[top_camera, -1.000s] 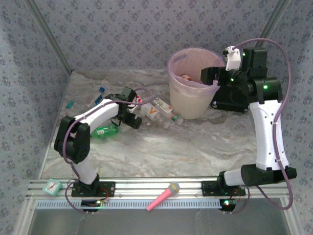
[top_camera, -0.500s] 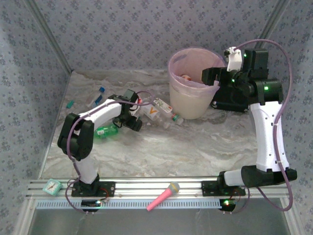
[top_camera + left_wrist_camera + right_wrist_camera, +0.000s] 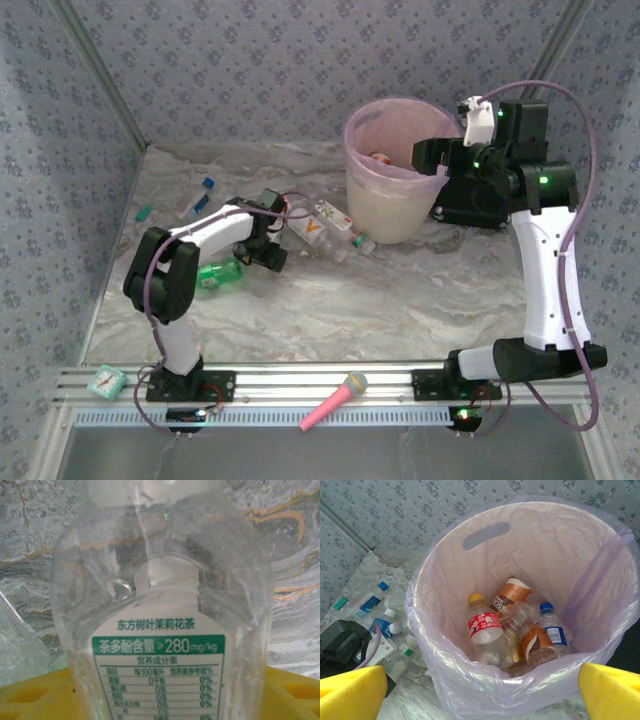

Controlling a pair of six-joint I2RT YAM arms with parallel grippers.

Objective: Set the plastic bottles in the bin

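Straddling a clear plastic bottle [image 3: 160, 605] lying on the marbled counter [image 3: 290, 540], long axis running up my left wrist view, green-white label [image 3: 160, 650] facing me. My left fingers [image 3: 30, 695] flank it, can't tell if pinching. My right fingers [image 3: 350, 692] are spread wide above the round pink-lined bin [image 3: 485, 530], with bottles [image 3: 485, 630] jumbled inside.

White arms [image 3: 545, 270], black joints [image 3: 160, 290], purple cables [image 3: 548, 83], yellow fingers [image 3: 350, 692].

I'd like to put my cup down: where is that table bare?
The widest bare patch of table lies in front of the bin, between the green bottle and the right arm. The strip along the back wall, left of the bin, is free too. Crowded: bottles lie between the left arm and the bin.
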